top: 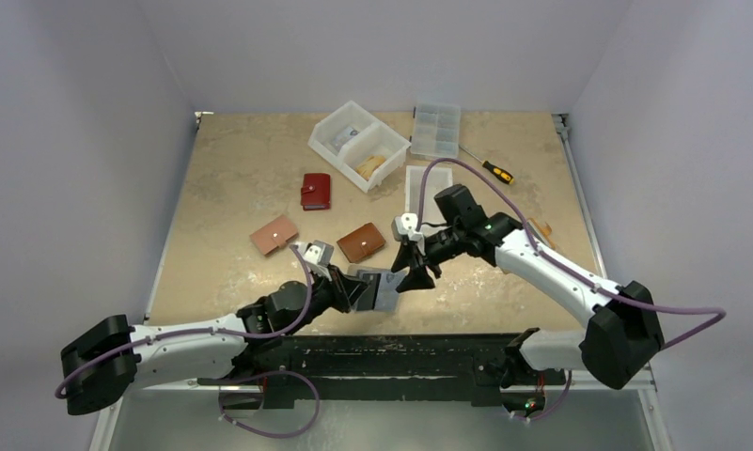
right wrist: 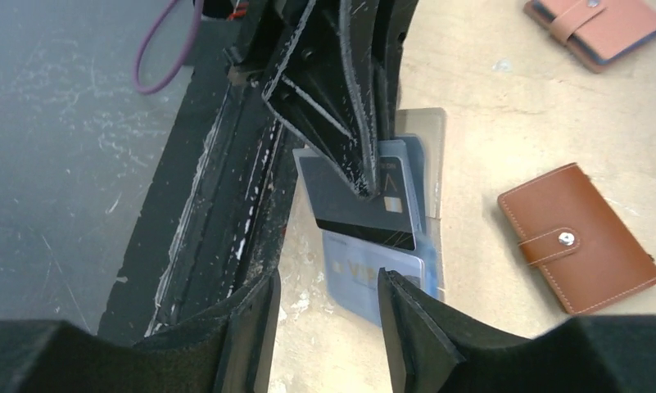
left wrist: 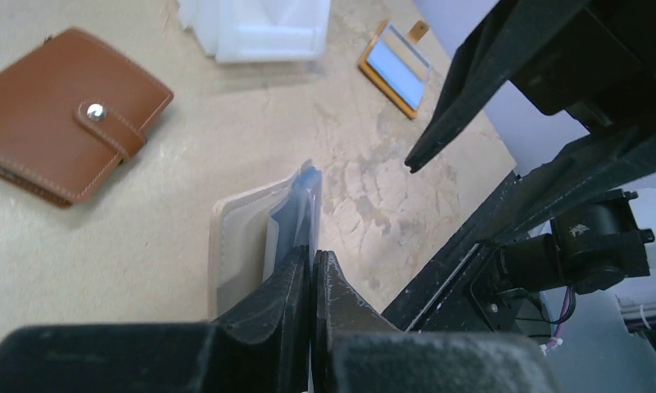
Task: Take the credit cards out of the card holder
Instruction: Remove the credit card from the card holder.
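Steadying the card holder for a card pull
Left hand (left wrist: 312,262) is clamping shut on the open card holder (left wrist: 238,237) near the worktop's (right wrist: 488,123) front edge. Right hand (right wrist: 328,282) is hovering half-spread and empty, just short of the credit cards (right wrist: 349,213) sitting in its sleeves; next it probably needs to be closing on the black card's free edge

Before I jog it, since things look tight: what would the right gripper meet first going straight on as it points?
Most likely the light blue card jutting from the card holder, just ahead between the open fingers of the right gripper; depth is unclear.
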Robot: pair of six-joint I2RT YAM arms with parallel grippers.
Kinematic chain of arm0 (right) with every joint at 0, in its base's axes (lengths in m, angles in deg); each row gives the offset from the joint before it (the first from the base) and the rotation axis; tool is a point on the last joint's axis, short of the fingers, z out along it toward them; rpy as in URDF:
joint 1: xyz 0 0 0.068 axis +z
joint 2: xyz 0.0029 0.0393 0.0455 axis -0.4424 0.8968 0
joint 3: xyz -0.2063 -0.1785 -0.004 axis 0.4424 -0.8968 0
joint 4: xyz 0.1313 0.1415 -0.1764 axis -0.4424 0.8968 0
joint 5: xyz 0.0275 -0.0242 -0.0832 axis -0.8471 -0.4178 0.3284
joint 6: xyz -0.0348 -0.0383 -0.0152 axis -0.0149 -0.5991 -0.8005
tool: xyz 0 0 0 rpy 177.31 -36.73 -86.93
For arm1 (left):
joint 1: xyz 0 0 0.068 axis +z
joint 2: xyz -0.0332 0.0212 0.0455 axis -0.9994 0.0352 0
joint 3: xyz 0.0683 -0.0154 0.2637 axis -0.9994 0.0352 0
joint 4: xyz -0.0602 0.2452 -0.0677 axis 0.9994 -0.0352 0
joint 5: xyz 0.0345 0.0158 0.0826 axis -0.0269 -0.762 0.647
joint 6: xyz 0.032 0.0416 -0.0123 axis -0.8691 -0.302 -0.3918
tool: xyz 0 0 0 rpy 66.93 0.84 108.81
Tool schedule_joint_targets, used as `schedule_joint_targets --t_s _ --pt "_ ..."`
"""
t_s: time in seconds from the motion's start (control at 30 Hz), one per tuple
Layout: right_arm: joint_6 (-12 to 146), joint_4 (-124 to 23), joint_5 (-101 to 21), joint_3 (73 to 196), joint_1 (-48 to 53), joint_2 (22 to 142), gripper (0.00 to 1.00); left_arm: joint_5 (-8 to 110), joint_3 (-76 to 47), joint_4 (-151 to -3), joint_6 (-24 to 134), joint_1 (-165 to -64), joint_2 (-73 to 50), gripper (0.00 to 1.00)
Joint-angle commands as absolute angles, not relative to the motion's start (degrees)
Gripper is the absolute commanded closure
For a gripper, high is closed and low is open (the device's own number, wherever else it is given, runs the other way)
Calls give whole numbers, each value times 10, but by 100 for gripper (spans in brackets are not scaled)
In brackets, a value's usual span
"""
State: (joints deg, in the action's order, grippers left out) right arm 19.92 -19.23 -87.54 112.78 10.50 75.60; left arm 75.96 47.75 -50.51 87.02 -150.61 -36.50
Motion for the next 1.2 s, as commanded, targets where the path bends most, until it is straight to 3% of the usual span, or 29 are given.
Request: schedule_joint_targets --t_s 0.0,0.2,0.53,1.17 --pt "251 -229 -932 1124 84 726 44 732 453 -376 778 -1504 -350 100" --pt "267 -228 -930 1116 83 752 45 722 458 -320 774 -1505 -330 100" --pt "276 -213 -916 1131 83 801 57 712 486 -276 760 -1510 -346 100" --pt "330 -242 -1033 1138 58 823 51 675 481 -204 710 -1535 -332 100"
